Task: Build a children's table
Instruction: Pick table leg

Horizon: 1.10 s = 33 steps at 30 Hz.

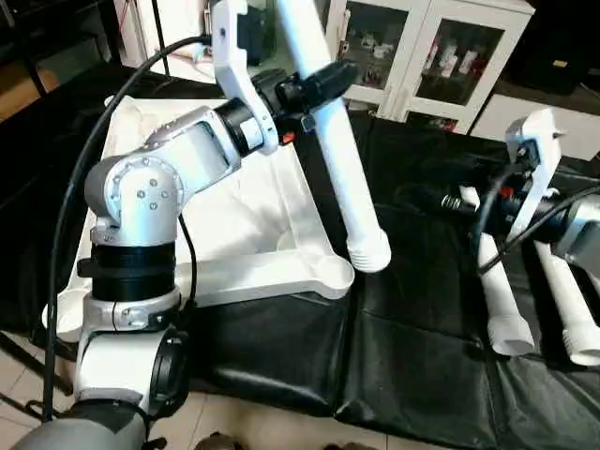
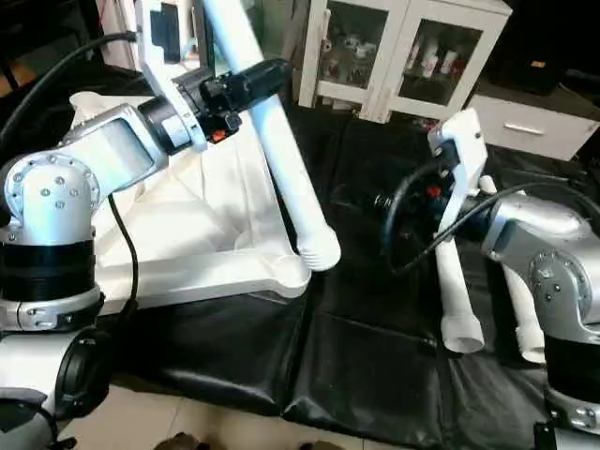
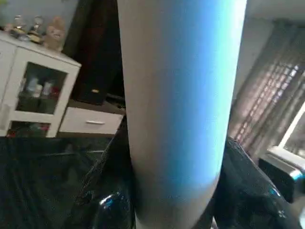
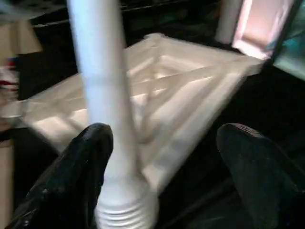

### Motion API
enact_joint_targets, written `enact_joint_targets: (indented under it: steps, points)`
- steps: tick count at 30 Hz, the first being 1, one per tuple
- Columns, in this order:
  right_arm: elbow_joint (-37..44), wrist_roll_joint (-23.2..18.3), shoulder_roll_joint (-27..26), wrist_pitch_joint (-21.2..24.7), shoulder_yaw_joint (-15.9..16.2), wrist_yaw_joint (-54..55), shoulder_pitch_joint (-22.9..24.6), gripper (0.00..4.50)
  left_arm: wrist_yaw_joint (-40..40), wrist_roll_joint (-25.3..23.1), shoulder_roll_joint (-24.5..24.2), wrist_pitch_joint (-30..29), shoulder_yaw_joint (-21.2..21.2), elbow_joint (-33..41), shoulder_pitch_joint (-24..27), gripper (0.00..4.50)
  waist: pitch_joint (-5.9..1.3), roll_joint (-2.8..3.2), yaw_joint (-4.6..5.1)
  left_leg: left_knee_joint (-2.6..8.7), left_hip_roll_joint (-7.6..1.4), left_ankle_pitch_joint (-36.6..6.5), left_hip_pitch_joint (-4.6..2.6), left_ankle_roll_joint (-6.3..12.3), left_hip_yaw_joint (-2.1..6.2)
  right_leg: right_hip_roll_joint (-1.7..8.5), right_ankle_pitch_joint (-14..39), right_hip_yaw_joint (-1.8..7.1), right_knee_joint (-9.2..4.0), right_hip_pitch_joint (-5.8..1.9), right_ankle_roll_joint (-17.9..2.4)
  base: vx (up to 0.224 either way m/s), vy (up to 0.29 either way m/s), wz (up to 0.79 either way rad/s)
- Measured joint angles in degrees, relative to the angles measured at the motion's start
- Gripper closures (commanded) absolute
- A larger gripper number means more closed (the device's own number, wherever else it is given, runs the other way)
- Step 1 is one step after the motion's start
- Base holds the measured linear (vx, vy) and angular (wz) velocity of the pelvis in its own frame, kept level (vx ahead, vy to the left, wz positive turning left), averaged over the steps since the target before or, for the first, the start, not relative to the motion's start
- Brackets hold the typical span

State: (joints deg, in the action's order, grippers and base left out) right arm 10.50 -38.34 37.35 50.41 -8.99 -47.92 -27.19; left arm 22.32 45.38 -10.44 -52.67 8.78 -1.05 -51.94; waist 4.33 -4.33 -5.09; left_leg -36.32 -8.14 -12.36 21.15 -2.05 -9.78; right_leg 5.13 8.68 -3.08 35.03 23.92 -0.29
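Clamped on a white leg [image 1: 337, 159], the left gripper [image 1: 314, 89] held it slanted, threaded end in the air beside the upturned table top's [image 1: 281, 272] near corner socket [image 1: 328, 275], presumably for a handover, while the right gripper [image 4: 162, 157] stood open nearby.

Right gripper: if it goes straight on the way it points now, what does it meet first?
Probably the leg held by the left gripper. It stands just beyond the right gripper, nearer one finger, with the table top behind it. Depth is unclear.
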Motion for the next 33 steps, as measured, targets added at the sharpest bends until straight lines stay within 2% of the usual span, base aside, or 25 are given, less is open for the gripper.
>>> enact_joint_targets:
  steps: [5, 9, 16, 20, 24, 29, 33]
  points:
    - [0.0, -2.7, 1.4, 2.3, 0.2, -3.8, 0.0, 0.68, 6.1, 1.2, -1.8, -0.9, -2.5, 1.0, 0.0, 2.77, 0.00, -0.01, -0.10, -0.03, 0.00, 0.0, 0.01, 0.00, 0.00, 0.02, 0.0, -0.01, -0.02, -0.02, 0.0, 0.000, 0.000, 0.00]
    - [0.6, -5.1, 2.1, 4.0, 0.3, -6.1, 0.1, 0.68, 15.1, 1.2, -4.2, 1.5, -5.6, 4.2, 0.7, 2.77, 0.00, -0.01, -0.10, -0.03, -0.01, 0.0, 0.01, 0.00, 0.00, 0.02, 0.0, -0.02, -0.02, -0.02, 0.0, 0.000, 0.000, 0.00]
    - [2.9, -7.2, 3.7, 5.9, 2.3, -9.5, 1.6, 0.68, 24.9, 1.5, -5.9, 4.5, -7.2, 4.7, 0.9, 2.77, 0.00, -0.01, -0.08, -0.03, -0.04, 0.0, -0.02, -0.04, -0.01, 0.02, 0.0, -0.04, 0.00, -0.06, 0.0, 0.000, 0.000, 0.00]
    - [4.5, -6.7, 4.1, 5.8, 5.5, -10.1, 2.8, 0.68, 27.5, 0.8, -6.6, 6.0, -9.1, 3.9, 0.7, 2.77, 0.00, -0.01, -0.07, -0.03, -0.04, 0.0, -0.02, -0.07, 0.00, 0.02, 0.1, -0.04, 0.01, -0.06, 0.2, 0.000, 0.000, 0.00]
    - [5.1, -5.3, 4.0, 4.8, 7.4, -9.9, 2.8, 0.68, 29.9, 0.0, -7.1, 6.5, -10.5, 3.5, 0.7, 2.77, 0.00, -0.01, -0.08, -0.03, -0.05, 0.0, -0.02, -0.08, 0.00, 0.02, 0.1, -0.05, 0.01, -0.06, 0.1, 0.000, 0.000, 0.00]
    - [6.8, -2.7, 3.7, 2.3, 10.2, -9.9, 2.9, 0.68, 32.7, -0.3, -7.2, 6.6, -13.1, 3.6, 0.7, 2.77, 0.00, -0.01, -0.09, -0.03, -0.07, 0.0, 0.00, -0.09, 0.00, 0.02, 0.0, -0.07, 0.02, -0.05, 0.0, 0.000, 0.000, 0.00]
    - [7.6, 0.9, 4.4, -1.7, 13.4, -10.4, 3.7, 0.68, 33.8, -0.6, -7.2, 6.6, -14.1, 3.6, 0.7, 2.77, 0.00, -0.01, -0.09, -0.03, -0.08, 0.1, -0.01, -0.12, 0.00, 0.02, 0.0, -0.08, 0.02, -0.06, 0.0, 0.000, 0.000, 0.00]
